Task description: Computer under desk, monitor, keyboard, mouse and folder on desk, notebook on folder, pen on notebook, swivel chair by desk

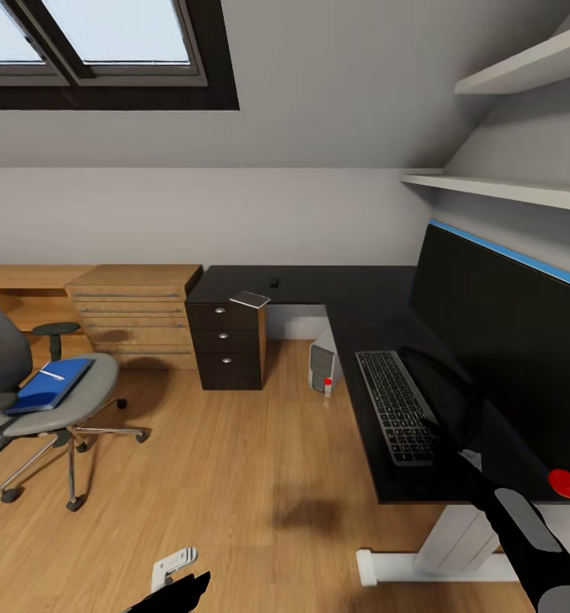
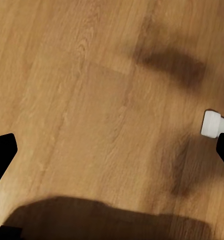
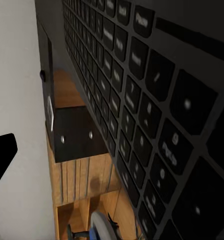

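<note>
The black-topped desk (image 1: pixel 353 319) carries the wide monitor (image 1: pixel 506 340) on its right side, with the keyboard (image 1: pixel 394 404) lying in front of it. My right gripper (image 1: pixel 409 356) hovers open low over the keyboard's near end; its keys (image 3: pixel 142 100) show close up beside one finger (image 3: pixel 1 157). The pale computer (image 1: pixel 323 366) stands under the desk. A flat notebook (image 1: pixel 249 299) and a small dark mouse (image 1: pixel 274 282) lie on the desk's far wing. At left the swivel chair (image 1: pixel 81 400) holds the blue folder (image 1: pixel 51 385) with the white pen (image 1: pixel 52 375) on it. My left gripper (image 2: pixel 112 150) hangs open over the floor.
A dark drawer unit (image 1: pixel 225 345) stands under the desk's far wing, with a light wooden drawer chest (image 1: pixel 136 315) beside it. Wall shelves (image 1: pixel 506 183) run above the monitor. The desk's white foot (image 1: pixel 404 566) lies on the wooden floor (image 1: pixel 234 460).
</note>
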{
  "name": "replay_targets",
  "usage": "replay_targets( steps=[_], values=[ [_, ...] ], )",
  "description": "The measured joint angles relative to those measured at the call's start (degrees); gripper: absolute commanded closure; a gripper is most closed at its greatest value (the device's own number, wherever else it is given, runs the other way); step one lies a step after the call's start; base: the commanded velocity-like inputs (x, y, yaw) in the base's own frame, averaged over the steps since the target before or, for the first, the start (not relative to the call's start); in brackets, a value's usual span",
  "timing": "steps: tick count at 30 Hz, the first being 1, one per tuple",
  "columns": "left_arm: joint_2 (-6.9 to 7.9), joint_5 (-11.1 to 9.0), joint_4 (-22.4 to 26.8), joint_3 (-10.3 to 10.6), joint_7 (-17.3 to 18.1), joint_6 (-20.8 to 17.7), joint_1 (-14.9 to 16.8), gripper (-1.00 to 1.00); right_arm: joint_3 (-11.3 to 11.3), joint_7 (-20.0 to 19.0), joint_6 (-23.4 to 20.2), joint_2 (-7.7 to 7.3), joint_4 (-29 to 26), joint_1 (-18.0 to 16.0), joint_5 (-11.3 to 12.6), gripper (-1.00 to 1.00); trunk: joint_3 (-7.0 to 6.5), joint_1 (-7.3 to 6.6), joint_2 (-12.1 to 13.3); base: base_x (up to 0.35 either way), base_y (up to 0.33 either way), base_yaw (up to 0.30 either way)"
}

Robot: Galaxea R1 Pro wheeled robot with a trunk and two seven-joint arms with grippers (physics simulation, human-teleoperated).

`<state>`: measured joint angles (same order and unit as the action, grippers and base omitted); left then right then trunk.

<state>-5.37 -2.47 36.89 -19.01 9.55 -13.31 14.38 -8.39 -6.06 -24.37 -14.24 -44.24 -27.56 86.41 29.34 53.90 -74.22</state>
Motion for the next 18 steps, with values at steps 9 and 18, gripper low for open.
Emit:
replay_targets(
  steps=[9, 18],
  values=[
    [0.0, 0.0, 0.0, 0.0, 0.08, 0.07, 0.0, -1.0, 0.0, -0.01, 0.0, -0.01, -0.01, 0.0, 0.01, -1.0, -0.17, -0.21, 0.39, 0.0, 0.0, 0.0],
    [0.0, 0.0, 0.0, 0.0, 0.03, 0.09, 0.0, -1.0, 0.0, 0.0, 0.0, -0.01, -0.02, 0.0, 0.01, -1.0, -1.79, -2.19, 4.0, 0.0, 0.0, 0.0]
  ],
)
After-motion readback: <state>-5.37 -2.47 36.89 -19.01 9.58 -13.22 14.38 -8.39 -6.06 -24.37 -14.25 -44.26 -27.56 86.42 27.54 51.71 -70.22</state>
